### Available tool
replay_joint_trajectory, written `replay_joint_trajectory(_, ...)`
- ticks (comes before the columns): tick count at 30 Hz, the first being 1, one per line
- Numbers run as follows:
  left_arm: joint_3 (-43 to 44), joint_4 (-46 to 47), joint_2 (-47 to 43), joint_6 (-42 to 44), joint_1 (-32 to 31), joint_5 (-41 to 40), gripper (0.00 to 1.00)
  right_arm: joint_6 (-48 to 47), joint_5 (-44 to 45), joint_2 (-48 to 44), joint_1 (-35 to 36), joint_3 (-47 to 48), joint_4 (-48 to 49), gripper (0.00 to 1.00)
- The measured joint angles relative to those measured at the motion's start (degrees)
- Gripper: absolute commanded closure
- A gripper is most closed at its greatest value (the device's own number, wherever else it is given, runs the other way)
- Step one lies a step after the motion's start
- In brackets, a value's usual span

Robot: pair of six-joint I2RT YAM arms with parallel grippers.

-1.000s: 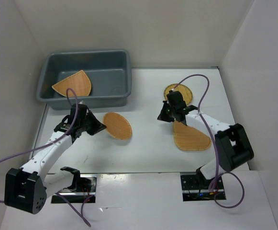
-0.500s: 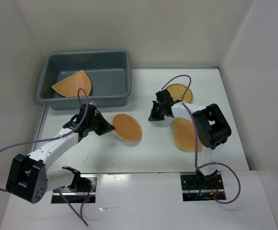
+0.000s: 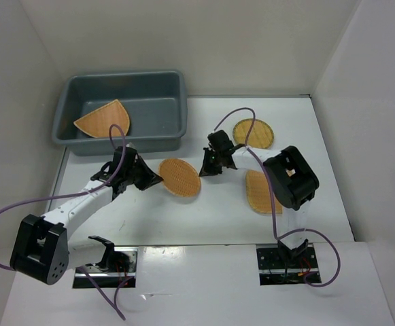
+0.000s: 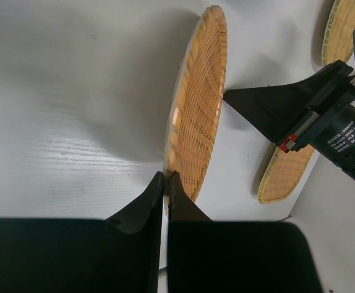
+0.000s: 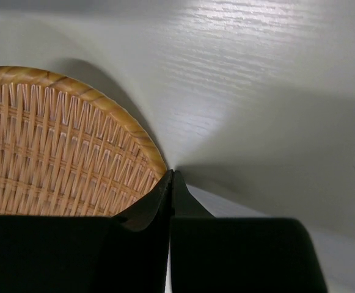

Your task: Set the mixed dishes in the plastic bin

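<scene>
My left gripper is shut on the near rim of a round woven plate and holds it tilted just off the table; the left wrist view shows the gripper on the plate. My right gripper is shut and empty, its tip touching that plate's opposite rim. The blue-grey bin stands at the back left with a rounded-triangle plate inside. A yellowish round plate and another tan plate lie on the table to the right.
The right arm reaches across above the tan plate and partly hides it. White walls close the table on the left, back and right. The right gripper also shows in the left wrist view.
My right gripper has swung left from the yellowish plate to the round plate's rim. My left gripper has carried the round plate a little to the right.
</scene>
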Motion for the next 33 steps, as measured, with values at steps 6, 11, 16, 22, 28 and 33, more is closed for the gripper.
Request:
replay_joint_trajectory(6, -0.3, 0.4, 0.0, 0.0, 0.1, -0.8, 0.85, -0.1, 0.1, 1.6, 0.0, 1.8, 0.6, 1.00)
replay_joint_trajectory(11, -0.6, 1.7, 0.3, -0.9, -0.2, -0.5, 0.67, 0.2, -2.0, 2.3, 0.5, 1.9, 1.7, 1.00)
replay_joint_trajectory(16, -0.8, 2.5, 0.4, -1.4, -0.2, -0.1, 0.75, 0.3, -4.0, 2.6, 1.8, 1.9, 2.1, 1.00)
replay_joint_trajectory(22, -1.5, 1.2, 1.3, -1.3, 0.1, -1.6, 1.00, 0.0, -3.6, 2.6, 1.7, 2.0, 2.2, 1.00)
replay_joint_trajectory(28, 0.0, -0.2, 1.4, -0.6, 0.1, -0.8, 1.00, 0.3, -2.0, 1.6, 1.8, 2.0, 1.3, 0.45)
replay_joint_trajectory(33, 8.9, -3.7, 4.6, 4.4, -0.2, 6.7, 1.00, -0.9, 1.1, -8.2, -0.8, -1.0, -3.1, 0.21)
